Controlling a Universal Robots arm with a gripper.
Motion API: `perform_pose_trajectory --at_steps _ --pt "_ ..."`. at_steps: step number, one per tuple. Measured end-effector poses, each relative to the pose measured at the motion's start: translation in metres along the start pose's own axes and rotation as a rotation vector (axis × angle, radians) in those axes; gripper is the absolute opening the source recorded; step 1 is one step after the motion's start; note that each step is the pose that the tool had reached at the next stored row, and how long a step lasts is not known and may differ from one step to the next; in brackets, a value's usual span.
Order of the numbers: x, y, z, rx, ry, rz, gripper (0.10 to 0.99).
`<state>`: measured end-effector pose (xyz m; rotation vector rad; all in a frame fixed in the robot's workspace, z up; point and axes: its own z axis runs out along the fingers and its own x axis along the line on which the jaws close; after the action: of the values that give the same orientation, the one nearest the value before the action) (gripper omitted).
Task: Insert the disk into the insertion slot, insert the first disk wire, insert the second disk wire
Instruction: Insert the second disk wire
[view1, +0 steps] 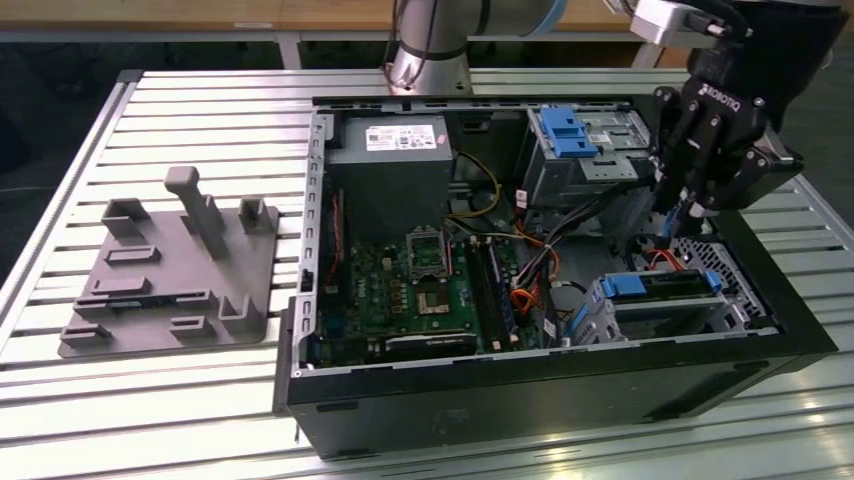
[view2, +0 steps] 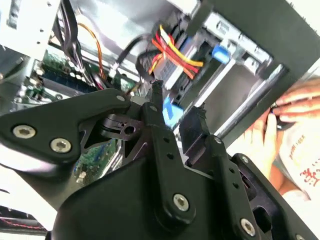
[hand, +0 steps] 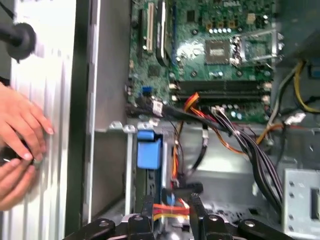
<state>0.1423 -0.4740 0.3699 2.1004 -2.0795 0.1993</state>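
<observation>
The disk (view1: 657, 287) lies in the insertion slot (view1: 694, 318), a grey perforated bay at the near right corner of the open computer case; its blue carrier handle (hand: 149, 152) faces the motherboard. My gripper (view1: 691, 205) hangs above the case's right wall, just behind the slot. Between its black fingers (view2: 159, 117) sits a blue wire end (view2: 173, 113), and the jaws are open. A bundle of red, yellow and orange wires (hand: 170, 209) runs under the fingertips in the first wrist view.
A larger metal cage with a blue latch (view1: 574, 135) stands at the case's back right, the power supply (view1: 390, 160) at the back left. A grey fixture (view1: 174, 270) lies on the slatted table at the exterior view's left. A person's hands (hand: 20, 135) rest outside the case wall.
</observation>
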Motion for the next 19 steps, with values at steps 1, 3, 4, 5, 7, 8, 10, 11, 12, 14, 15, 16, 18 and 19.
perform_pose_trajectory --at_steps 1,3,4,5,7,8,10,11,12,14,15,16,18,19 --pt "-0.0005 0.0018 0.0003 0.000 0.0126 0.000 0.416" --pt "-0.0017 0.0041 0.0005 0.000 0.0394 0.001 0.416" --pt "-0.0028 0.0049 0.0008 -0.001 0.0495 0.001 0.416" --pt "-0.0044 0.0061 0.0016 -0.001 0.0565 0.001 0.416" --pt "-0.0082 0.0082 0.0033 0.000 0.0637 0.001 0.416" --pt "-0.0097 0.0085 0.0040 0.000 0.0681 0.002 0.416" --pt "-0.0116 0.0084 0.0051 0.001 0.0819 0.001 0.416" --pt "-0.0121 0.0084 0.0054 0.001 0.0888 0.001 0.416" --pt "-0.0127 0.0084 0.0058 0.001 0.0960 0.000 0.416" --pt "-0.0139 0.0083 0.0069 0.001 0.1090 -0.002 0.416" --pt "-0.0146 0.0083 0.0073 0.002 0.1138 -0.003 0.416" --pt "-0.0155 0.0083 0.0080 0.002 0.1170 -0.004 0.416" --pt "-0.0173 0.0079 0.0089 0.002 0.1214 -0.005 0.416" --pt "-0.0180 0.0073 0.0092 0.002 0.1236 -0.005 0.416"
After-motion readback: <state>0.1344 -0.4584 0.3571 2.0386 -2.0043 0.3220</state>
